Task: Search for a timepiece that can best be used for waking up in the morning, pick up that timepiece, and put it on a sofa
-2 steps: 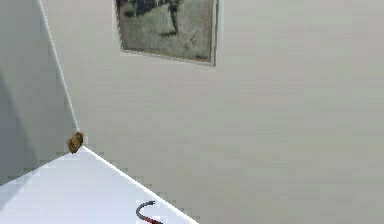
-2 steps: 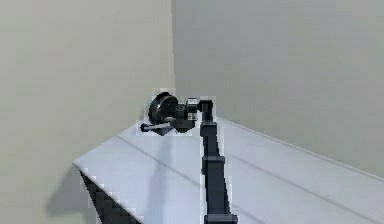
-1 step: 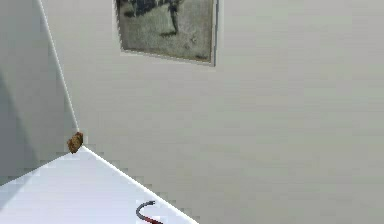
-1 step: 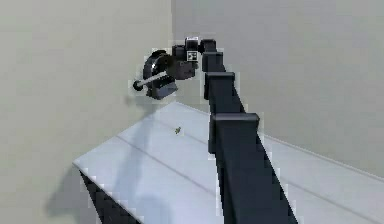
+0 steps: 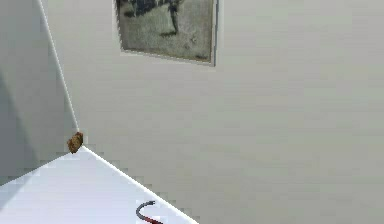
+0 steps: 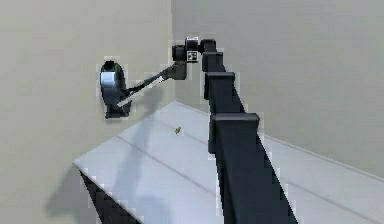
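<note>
In the arm side view the dark arm (image 6: 235, 130) rises from the bottom edge, and at its far end the gripper (image 6: 126, 92) reaches left. A round grey-blue alarm clock (image 6: 110, 84) with a dark foot hangs at the fingers (image 6: 150, 82). It is clear of the white tabletop (image 6: 150, 165) below, with bare wall behind it, so the gripper holds the clock.
A white table (image 5: 70, 190) fills the forward view's lower left, in a corner of beige walls. On it lie a small brown object (image 5: 75, 142) and a dark curved thing (image 5: 150, 212). A framed picture (image 5: 168, 28) hangs above. A tiny speck (image 6: 177, 130) lies on the tabletop.
</note>
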Controlling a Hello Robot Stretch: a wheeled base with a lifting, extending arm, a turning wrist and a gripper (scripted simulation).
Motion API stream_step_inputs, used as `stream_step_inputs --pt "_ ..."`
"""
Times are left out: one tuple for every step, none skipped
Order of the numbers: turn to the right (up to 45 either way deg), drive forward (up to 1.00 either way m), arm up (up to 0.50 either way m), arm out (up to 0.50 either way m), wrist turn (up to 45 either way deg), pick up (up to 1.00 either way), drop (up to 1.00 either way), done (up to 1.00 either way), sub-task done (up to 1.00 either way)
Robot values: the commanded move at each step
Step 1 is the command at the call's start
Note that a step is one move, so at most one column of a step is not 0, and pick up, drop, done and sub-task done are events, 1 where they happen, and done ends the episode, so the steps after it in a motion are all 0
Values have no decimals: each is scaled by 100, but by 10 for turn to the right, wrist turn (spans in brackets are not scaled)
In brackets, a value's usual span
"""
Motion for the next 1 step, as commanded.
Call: stream_step_inputs --pt "0 0 0 0 -420 0 0 0 0"
